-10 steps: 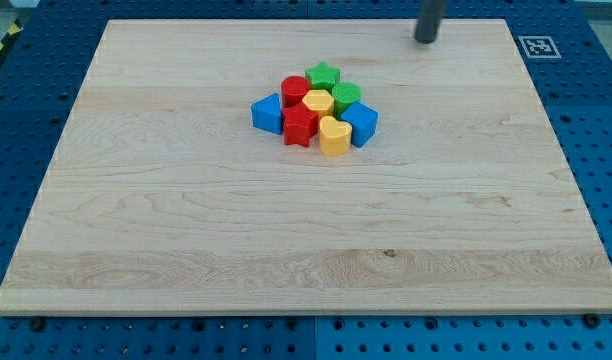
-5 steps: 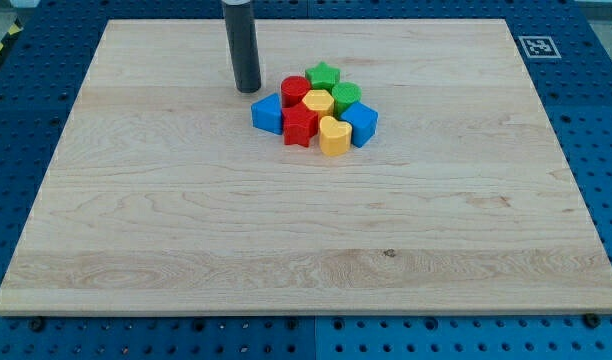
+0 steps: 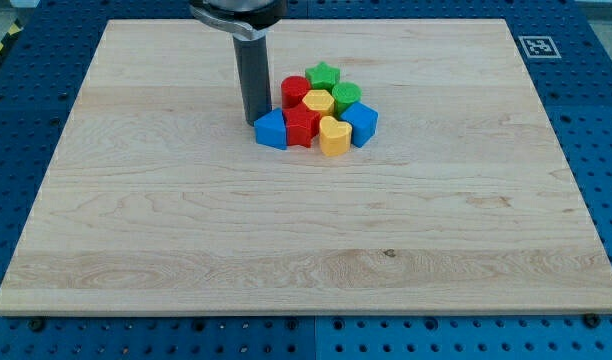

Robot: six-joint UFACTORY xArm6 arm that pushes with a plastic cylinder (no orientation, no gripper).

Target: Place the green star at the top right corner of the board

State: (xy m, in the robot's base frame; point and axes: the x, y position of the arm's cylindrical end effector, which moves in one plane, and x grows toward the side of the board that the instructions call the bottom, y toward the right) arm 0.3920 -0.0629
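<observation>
A wooden counter (image 3: pixel 136 230) carries a tight cluster of small blocks lying above its centre, nearer the top edge than the bottom edge. The green star (image 3: pixel 324 75) sits at the top of this cluster, well apart from the top right corner where the task wants it. Just below it lie a red cylinder-like block (image 3: pixel 294 92), a yellow block (image 3: pixel 317 101) and a second green block (image 3: pixel 346 96); the lower row holds a blue block on the left (image 3: pixel 271 128), a red star (image 3: pixel 302 126), a yellow heart-shaped block (image 3: pixel 334 136) and a blue block on the right (image 3: pixel 360 124). My tip (image 3: pixel 254 121) stands on the left side of the cluster, touching or just beside the left blue block's upper left face, and not near the green star. There is no claw on this rig, only the rod, so an open or closed state does not apply. Judged from this layout, the star is hemmed in from below by its neighbours yet free toward the top edge, so a push toward the top right corner would have to start from the star's lower left, where the red block crowds it.
</observation>
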